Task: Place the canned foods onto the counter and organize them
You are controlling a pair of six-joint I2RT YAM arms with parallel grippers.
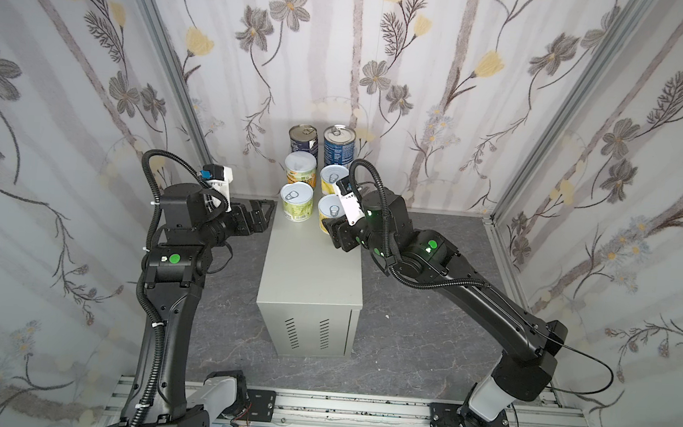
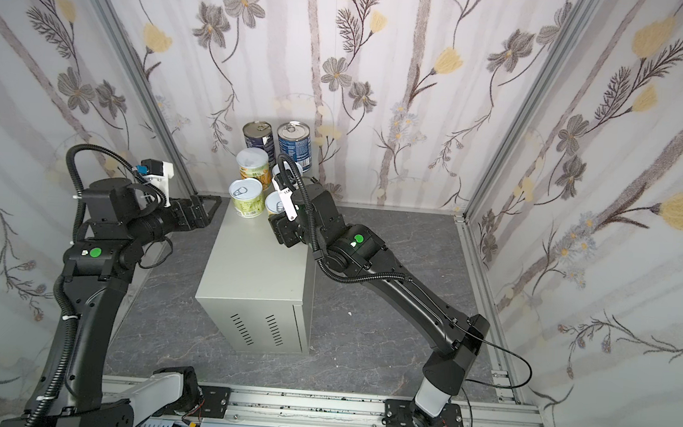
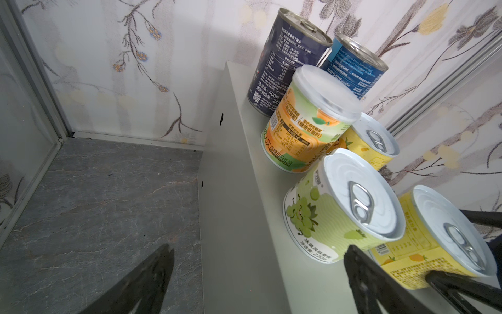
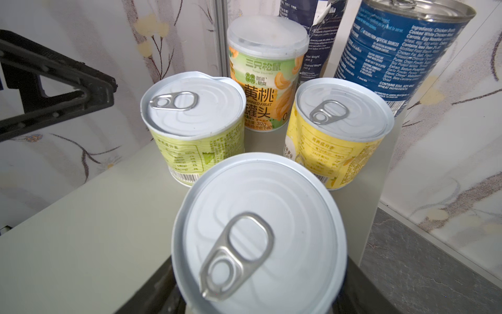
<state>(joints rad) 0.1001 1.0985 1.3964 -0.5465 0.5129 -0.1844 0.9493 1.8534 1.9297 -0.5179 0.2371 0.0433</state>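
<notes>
- In a top view, the tabletop (image 1: pixel 310 270) carries all six canned foods (image 1: pixel 301 169), paired along its far end.
- Left end effector (image 1: pixel 266 216) hangs beyond the left edge, jaws apart.
- Right end effector (image 3: pixel 445 243) flanks the nearest yellow can (image 4: pixel 258 231). You cannot tell whether it grips, and a skewed tug could topple the neighbouring cans.
</notes>
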